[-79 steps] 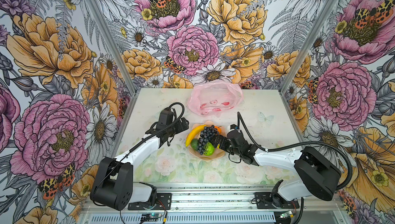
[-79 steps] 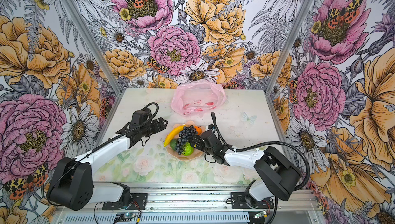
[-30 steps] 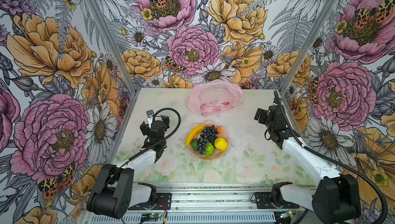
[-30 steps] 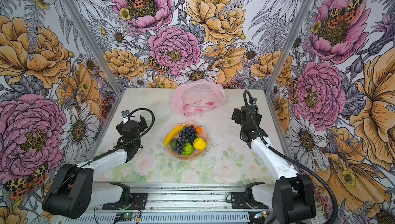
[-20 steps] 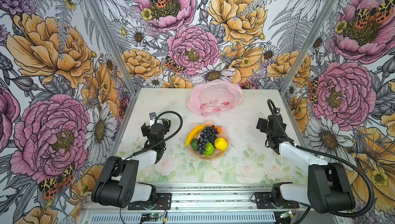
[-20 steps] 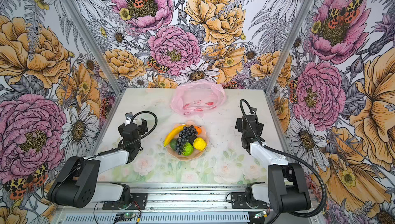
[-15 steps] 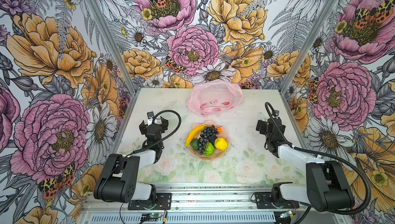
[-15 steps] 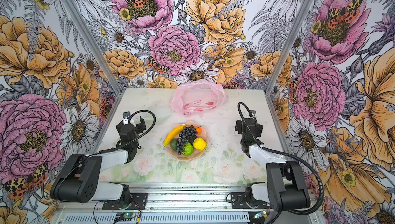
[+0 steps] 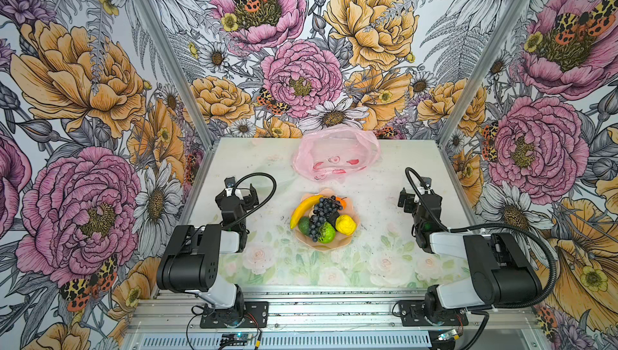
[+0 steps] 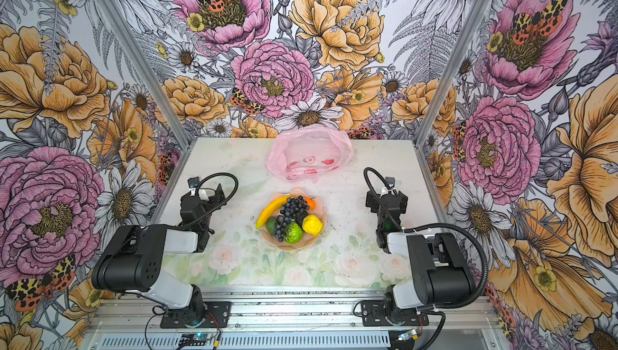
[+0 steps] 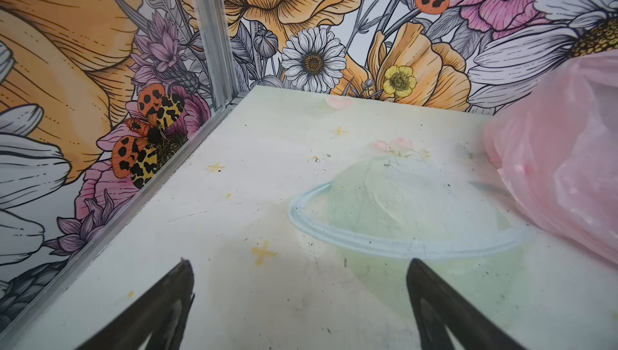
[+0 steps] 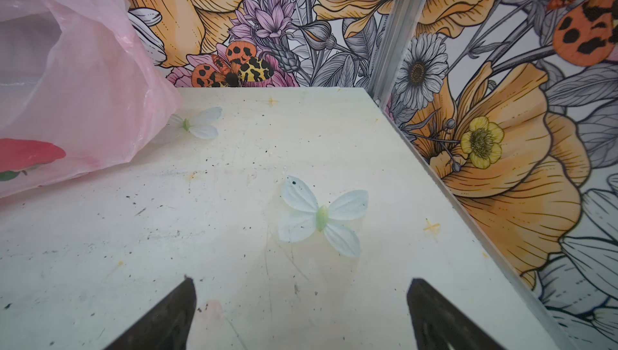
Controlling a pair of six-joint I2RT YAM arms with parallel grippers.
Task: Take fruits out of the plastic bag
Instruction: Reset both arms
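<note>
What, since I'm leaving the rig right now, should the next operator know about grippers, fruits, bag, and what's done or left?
Jaws open and empty on both: left gripper over bare table by the left wall, right gripper by the right wall.
In the peach dish mid-table: banana, grape bunch, lemon, lime-green ball, avocado, orange piece.
The plastic bag lies behind it, mouth open; only flat red prints show inside.
Done: fruits appear out. Left: likely nothing; check the bag for a hidden piece.
</note>
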